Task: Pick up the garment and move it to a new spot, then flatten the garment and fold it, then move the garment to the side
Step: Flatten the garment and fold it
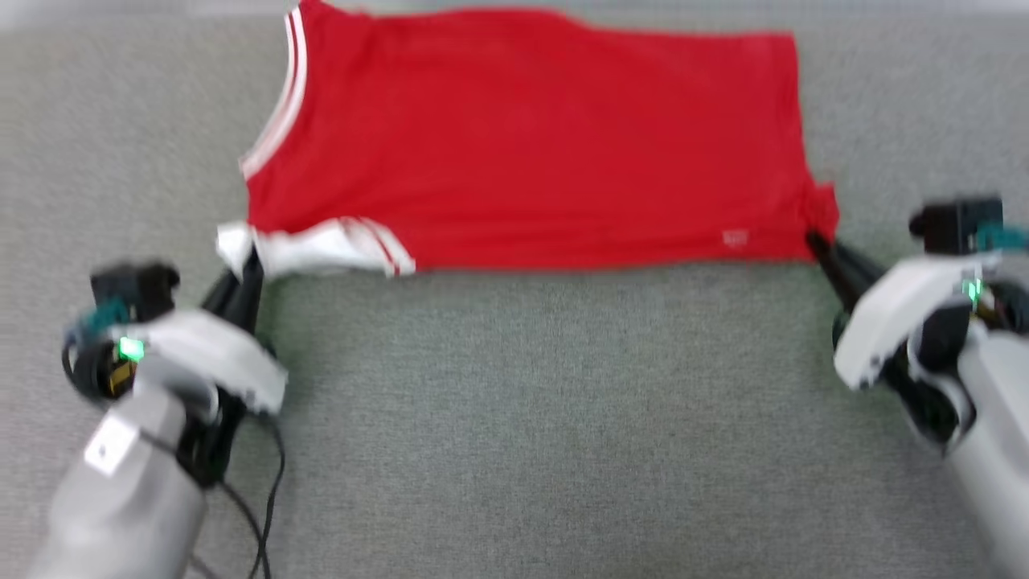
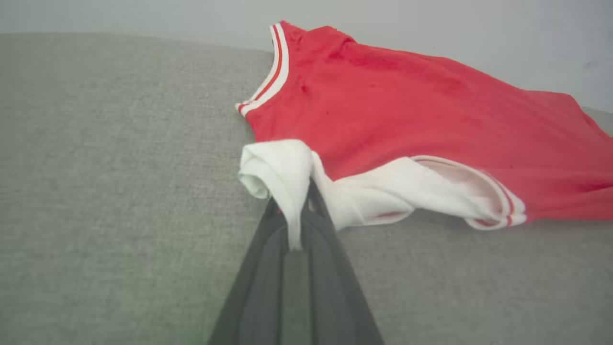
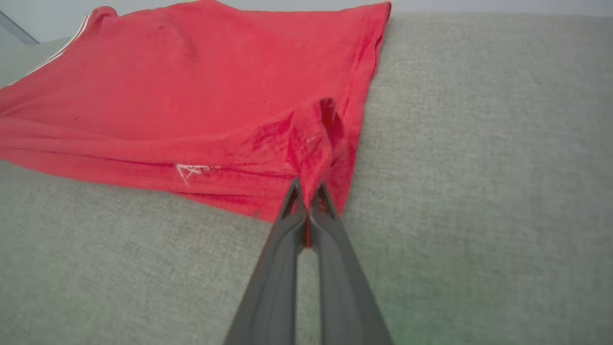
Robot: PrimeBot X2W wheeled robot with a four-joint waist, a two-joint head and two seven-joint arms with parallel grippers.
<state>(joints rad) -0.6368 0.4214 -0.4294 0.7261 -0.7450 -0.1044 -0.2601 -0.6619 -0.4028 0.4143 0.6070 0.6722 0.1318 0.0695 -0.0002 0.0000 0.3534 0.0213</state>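
My left claw point(image 1: 243, 269) is shut on the white sleeve panel point(image 2: 282, 177) of the garment point(image 1: 522, 145). A fold of white cloth is pinched between my two dark fingers point(image 2: 330, 268) and bunches up over their tips. My right claw point(image 1: 813, 241) is closed tight on the red hem corner point(image 3: 321, 139), and the fabric there puckers into a small peak just above my tips.

The garment lies spread on the grey woven surface point(image 1: 530, 418), across the far half of my head view, its long side running between my two claws. Its near edge is close to straight. The striped trim point(image 1: 293, 88) curves down the end by my left claw, and more of it edges the sleeve opening point(image 2: 507, 211), which lies rumpled just beside my left fingers. The tiny white logo point(image 1: 735, 237) sits near the front edge, close to my right claw. The garment's far edge reaches the back of the grey surface, where a pale wall point(image 2: 143, 14) rises behind it.

A dark cable point(image 1: 269, 498) loops from my left wrist down over the grey surface, well apart from the garment. A green light point(image 1: 131, 350) glows on my left wrist. My head view is blurred, so I cannot read finer creases from there.
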